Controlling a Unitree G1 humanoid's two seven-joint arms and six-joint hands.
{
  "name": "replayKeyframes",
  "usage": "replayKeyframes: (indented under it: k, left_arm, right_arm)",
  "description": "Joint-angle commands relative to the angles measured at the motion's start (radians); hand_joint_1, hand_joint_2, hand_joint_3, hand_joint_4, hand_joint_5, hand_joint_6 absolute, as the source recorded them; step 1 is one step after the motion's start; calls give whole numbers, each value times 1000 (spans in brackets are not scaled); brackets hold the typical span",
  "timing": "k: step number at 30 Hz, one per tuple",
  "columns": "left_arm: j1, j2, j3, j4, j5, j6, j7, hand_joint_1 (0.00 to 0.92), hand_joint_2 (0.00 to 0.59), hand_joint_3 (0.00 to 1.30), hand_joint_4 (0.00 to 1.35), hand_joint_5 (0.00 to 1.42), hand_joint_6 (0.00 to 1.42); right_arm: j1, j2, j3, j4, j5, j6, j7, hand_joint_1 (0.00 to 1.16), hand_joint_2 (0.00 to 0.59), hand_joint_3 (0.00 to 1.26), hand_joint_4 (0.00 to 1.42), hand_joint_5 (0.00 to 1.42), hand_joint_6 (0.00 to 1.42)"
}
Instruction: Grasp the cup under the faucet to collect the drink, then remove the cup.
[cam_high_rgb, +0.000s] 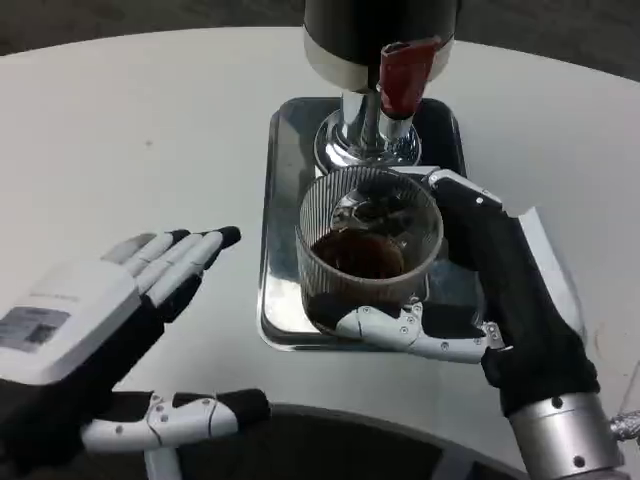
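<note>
Head view of the white surface (120, 110), with places given relative to the silver tray (280, 200). A clear ribbed cup (370, 250) is held above the tray's near half, partly filled with dark drink. Directly behind the cup, at the tray's far end, rises the dispenser (375, 40), its dark body resting on a chromed base; its faucet, fitted with a red lever (404, 75), projects just above the cup's far rim. The right robot hand (470, 285) is clamped on the cup: a white finger wraps across the cup's near lower wall, and another reaches around its far right side, while the black palm is above the tray's right edge. The left robot hand (110, 320) hovers to the left of the tray, apart from it, holding nothing; its fingers are extended and spread, pointing toward the tray, with the thumb extended below near the surface's front edge.
</note>
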Motion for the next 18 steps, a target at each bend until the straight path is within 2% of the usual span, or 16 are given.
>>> replayKeyframes:
  k: [1, 7, 14, 18]
  left_arm:
    - [39, -26, -17, -55, 61, 19, 24, 0, 66, 0, 0, 0, 0]
    - [59, -36, -33, -114, 79, 41, 8, 0, 62, 0, 0, 0, 0]
    - [54, -31, -63, -137, 104, 50, 4, 0, 52, 0, 0, 0, 0]
    - [53, -41, -78, -153, 107, 62, 3, 0, 48, 0, 0, 0, 0]
  right_arm:
    - [49, -9, 18, -123, 43, 30, 56, 1153, 124, 733, 858, 939, 1310]
    - [107, -26, 23, -203, 68, 50, 108, 1153, 124, 737, 865, 939, 1316]
    - [98, -55, -35, -276, 130, 103, 160, 1153, 124, 743, 868, 939, 1319]
    - [117, -59, -40, -332, 154, 134, 176, 1153, 124, 745, 868, 939, 1321]
